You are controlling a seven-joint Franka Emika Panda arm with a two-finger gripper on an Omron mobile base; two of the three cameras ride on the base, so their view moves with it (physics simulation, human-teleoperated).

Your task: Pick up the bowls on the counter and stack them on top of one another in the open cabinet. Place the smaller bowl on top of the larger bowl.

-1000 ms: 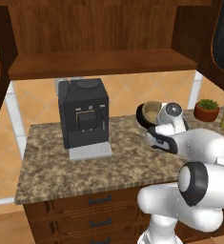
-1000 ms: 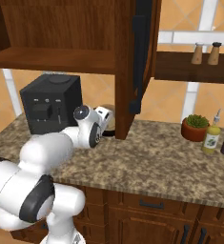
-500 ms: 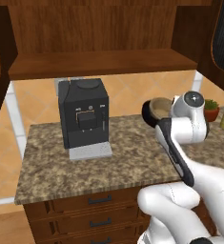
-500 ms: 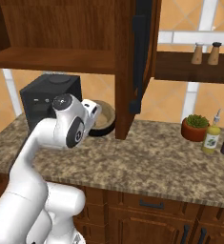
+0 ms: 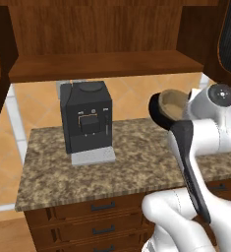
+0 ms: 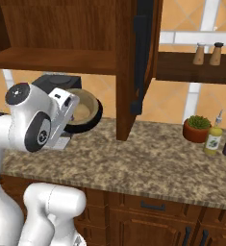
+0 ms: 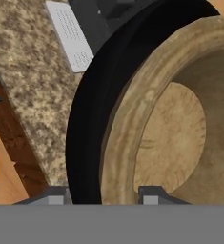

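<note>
**Nested bowls held tilted above the granite counter**

The shallow tan wooden-looking bowl (image 7: 180,119) sits inside the wider glossy black round bowl (image 7: 92,119), and the pair is tipped on edge, raised off the speckled brown-beige granite counter (image 5: 136,167) with the open side facing the arm. The two-finger gripper (image 7: 104,193) has one finger on each side of the stacked rims, closed on both bowls together. In the right base view the black bowl (image 6: 88,122) and tan bowl (image 6: 83,108) hang just below the flat shelf board of the open reddish-brown wooden cabinet (image 6: 52,60). A black box-shaped coffee machine (image 5: 86,120) stands on the counter to the left. A small potted green plant (image 6: 197,129) and two bottles (image 6: 213,137) stand far right.
</note>
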